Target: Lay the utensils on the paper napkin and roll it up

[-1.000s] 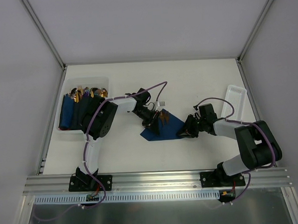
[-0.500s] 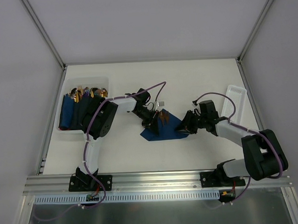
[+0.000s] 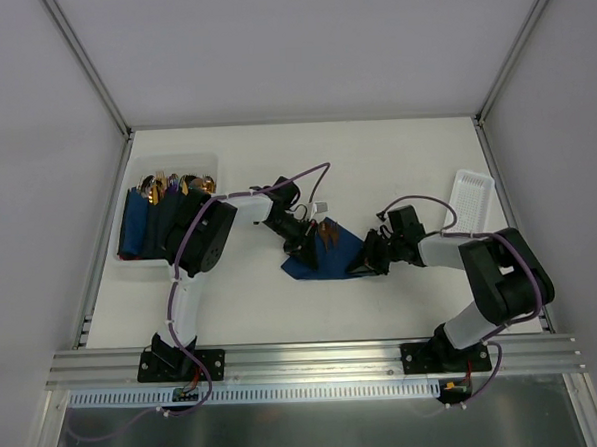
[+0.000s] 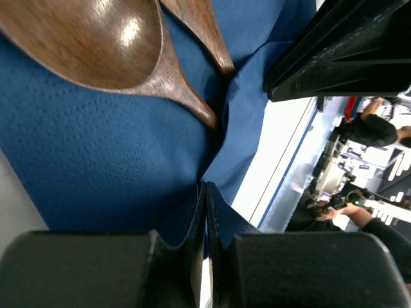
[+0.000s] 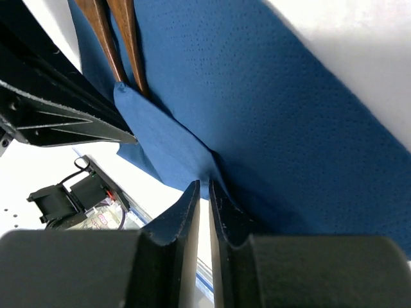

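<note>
On the white surface (image 3: 395, 158), near its middle, two robot arms are working on a place setting. At the far left corner, a clear bin (image 3: 126, 263) is holding spare cutlery and folded navy paper.

Just right of it, the left gripper (image 4: 205, 192) is pinching a raised fold along the left part of the paper napkin's near edge, its jaws pressed flat together on the sheet. The utensils (image 4: 96, 38) are lying side by side on the navy square toward its far corner, with a spoon bowl and a slimmer piece gleaming bronze.

Further right, the right gripper (image 5: 204, 189) is nipping the right part of the napkin's near edge. Its jaws are drawn to a narrow slit with a crease of blue paper running into the tips. At the right edge of the surface, a white tray (image 3: 474, 199) is sitting apart from the work.

The napkin looks thin, limp and easy to tear. It is probably best held by a shallow pinch at an edge or corner and drawn over gently. The cutlery looks stiff and smooth and may slide as the paper is wrapping round it, so the roll should start tight against the handles.
</note>
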